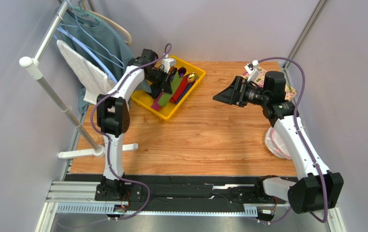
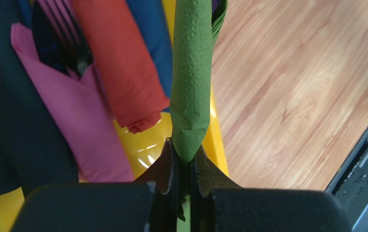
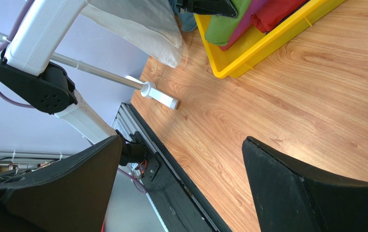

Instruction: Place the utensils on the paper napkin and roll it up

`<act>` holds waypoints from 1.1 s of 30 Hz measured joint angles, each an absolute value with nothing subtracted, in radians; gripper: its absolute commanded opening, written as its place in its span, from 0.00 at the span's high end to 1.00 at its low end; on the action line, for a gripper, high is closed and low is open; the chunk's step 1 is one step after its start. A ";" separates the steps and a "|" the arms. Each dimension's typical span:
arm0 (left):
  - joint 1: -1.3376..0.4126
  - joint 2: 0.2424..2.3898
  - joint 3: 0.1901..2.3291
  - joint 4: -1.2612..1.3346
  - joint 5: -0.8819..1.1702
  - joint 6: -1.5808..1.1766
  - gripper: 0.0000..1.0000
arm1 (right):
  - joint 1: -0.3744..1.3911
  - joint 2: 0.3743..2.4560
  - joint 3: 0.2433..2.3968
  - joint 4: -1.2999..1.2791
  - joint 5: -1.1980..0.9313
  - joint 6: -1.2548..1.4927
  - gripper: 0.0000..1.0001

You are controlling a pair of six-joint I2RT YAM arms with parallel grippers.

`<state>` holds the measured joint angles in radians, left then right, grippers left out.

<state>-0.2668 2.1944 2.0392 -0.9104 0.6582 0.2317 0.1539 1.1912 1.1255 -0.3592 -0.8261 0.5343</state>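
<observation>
Left tool (image 2: 185, 154): clamped on the paper napkin (image 2: 191, 82)'s end.
Right tool (image 3: 181, 142): spread wide, empty.
Risk: paper might tear or slip, snagging the yellow tray (image 2: 145, 150) ahead.

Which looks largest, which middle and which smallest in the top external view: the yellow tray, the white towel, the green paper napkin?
1. yellow tray: largest.
2. white towel: somewhat smaller, though it hangs higher, nearer the camera, so its look is flattered.
3. green paper napkin: clearly smallest, a narrow folded strip, partly hidden.
</observation>
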 measured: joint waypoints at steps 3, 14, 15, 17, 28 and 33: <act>-0.255 2.220 2.039 -0.934 0.643 0.264 1.00 | 0.154 1.209 1.126 -0.360 -0.833 0.534 0.00; -0.262 2.243 1.950 -0.919 0.659 0.300 1.00 | 0.154 1.233 1.126 -0.359 -0.855 0.535 0.01; -0.262 2.246 1.942 -0.916 0.662 0.300 1.00 | 0.154 1.235 1.126 -0.358 -0.858 0.536 0.01; -0.262 2.252 1.930 -0.904 0.672 0.300 1.00 | 0.154 1.241 1.125 -0.358 -0.863 0.538 0.01; -0.262 2.304 1.923 -0.880 0.713 0.295 1.00 | 0.154 1.250 1.111 -0.350 -0.876 0.551 0.01; -0.262 2.344 1.951 -0.899 0.725 0.294 0.91 | 0.154 1.255 1.111 -0.343 -0.882 0.554 0.01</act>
<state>-0.2623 2.3444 1.9514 -0.8989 0.7250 0.2935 0.1539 1.2549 1.1110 -0.3431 -0.8822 0.5537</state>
